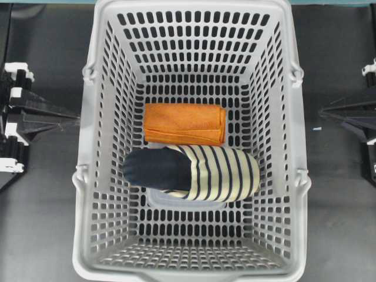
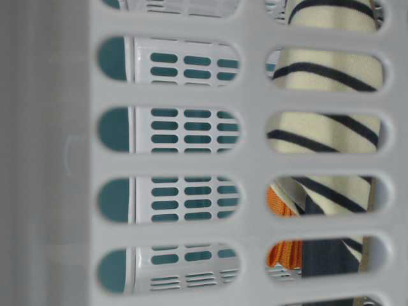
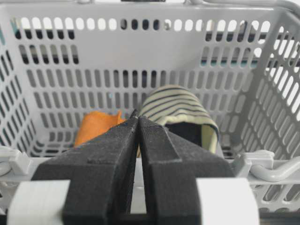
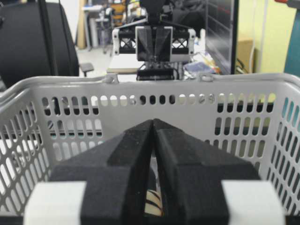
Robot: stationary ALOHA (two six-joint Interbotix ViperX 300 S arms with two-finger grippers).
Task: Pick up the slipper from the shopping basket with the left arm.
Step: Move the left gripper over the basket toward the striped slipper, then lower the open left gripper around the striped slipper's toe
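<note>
The slipper [image 1: 194, 171] lies on a clear plastic container in the shopping basket [image 1: 88, 147], navy heel toward the left arm's side, touching the folded orange cloth [image 1: 184, 124] beside it. The left gripper [image 3: 138, 123] sits outside the basket wall, well apart from the slipper, fingers pressed together on nothing. The right gripper [image 4: 153, 125], opposite, is likewise closed and empty.

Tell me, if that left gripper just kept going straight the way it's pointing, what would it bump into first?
Probably the shopping basket's near rim: the shut left gripper sits outside it, at about rim height. If it cleared the rim, the slipper lies next in line, though depth is hard to judge.
</note>
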